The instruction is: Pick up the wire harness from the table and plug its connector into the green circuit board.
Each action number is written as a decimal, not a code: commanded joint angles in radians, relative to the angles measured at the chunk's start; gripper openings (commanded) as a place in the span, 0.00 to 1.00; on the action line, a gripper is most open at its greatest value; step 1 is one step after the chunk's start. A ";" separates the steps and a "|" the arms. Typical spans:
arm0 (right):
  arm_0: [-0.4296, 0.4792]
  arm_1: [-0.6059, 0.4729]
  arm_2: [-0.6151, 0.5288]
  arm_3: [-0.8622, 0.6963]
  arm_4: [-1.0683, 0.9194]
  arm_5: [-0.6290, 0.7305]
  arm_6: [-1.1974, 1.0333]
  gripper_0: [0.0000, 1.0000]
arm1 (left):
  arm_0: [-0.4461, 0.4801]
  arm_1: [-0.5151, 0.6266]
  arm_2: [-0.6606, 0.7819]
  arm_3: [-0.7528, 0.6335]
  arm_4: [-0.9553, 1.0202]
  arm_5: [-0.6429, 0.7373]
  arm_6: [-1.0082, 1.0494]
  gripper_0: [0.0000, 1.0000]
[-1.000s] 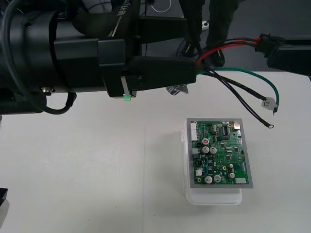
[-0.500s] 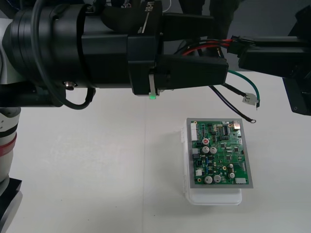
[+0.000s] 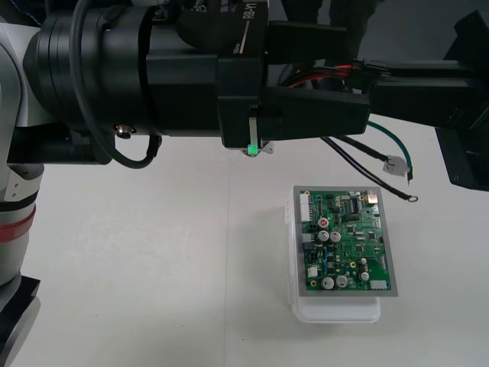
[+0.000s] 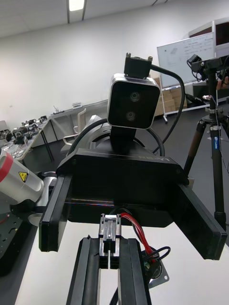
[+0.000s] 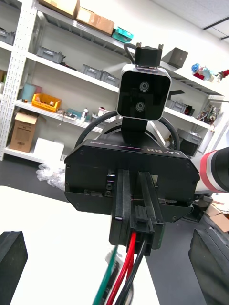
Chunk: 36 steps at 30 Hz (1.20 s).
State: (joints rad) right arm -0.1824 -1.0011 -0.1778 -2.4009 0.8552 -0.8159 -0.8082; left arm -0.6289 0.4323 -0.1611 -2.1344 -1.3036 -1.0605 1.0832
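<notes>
Around the plug (image 5: 143, 224), left claw (image 3: 357, 75) farther right

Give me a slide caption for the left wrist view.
Right gripper clamps the plug, wires trailing down, between the open left fingers.

you have soft, even light from above on the table (image 3: 137, 306); shadows there are so pale that you hardly find their edges. the black housing of the left arm (image 3: 114, 76) takes only dull gleams along its round rims, and a small green lamp (image 3: 250, 148) glows under it. the wire harness (image 3: 386, 157) and the green circuit board (image 3: 344, 241) are well lit, without glare. in the right wrist view a ceiling lamp (image 4: 76, 5) burns out to white.
</notes>
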 commanded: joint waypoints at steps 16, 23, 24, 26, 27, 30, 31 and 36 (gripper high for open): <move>-0.028 0.016 0.007 -0.003 0.007 0.014 -0.060 0.00 | -0.041 -0.021 -0.014 -0.005 0.047 0.037 -0.129 0.82; -0.028 0.016 0.007 -0.001 0.007 0.014 -0.062 0.00 | -0.041 -0.021 -0.014 -0.005 0.050 0.043 -0.146 0.00; -0.028 0.016 0.007 -0.001 0.007 0.012 -0.062 0.00 | -0.043 -0.021 -0.014 -0.005 0.050 0.045 -0.147 0.00; -0.028 0.016 0.009 0.000 0.010 0.012 -0.062 0.00 | -0.041 -0.021 -0.014 -0.005 0.050 0.043 -0.152 0.00; -0.029 0.016 0.007 -0.001 0.010 0.012 -0.062 0.00 | -0.041 -0.021 -0.014 -0.005 0.050 0.045 -0.154 0.00; -0.028 0.016 0.007 0.000 0.012 0.012 -0.062 0.00 | -0.040 -0.021 -0.014 -0.005 0.052 0.050 -0.160 0.00; -0.028 0.016 0.007 0.000 0.012 0.012 -0.062 0.00 | -0.040 -0.021 -0.014 -0.005 0.053 0.051 -0.163 0.00; -0.028 0.016 0.009 0.003 0.016 0.006 -0.062 0.00 | -0.037 -0.021 -0.014 -0.005 0.055 0.054 -0.174 0.00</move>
State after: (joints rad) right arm -0.1824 -0.9962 -0.1775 -2.3890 0.8639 -0.8086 -0.8125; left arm -0.6289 0.4318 -0.1649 -2.1322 -1.2592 -1.0602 0.9868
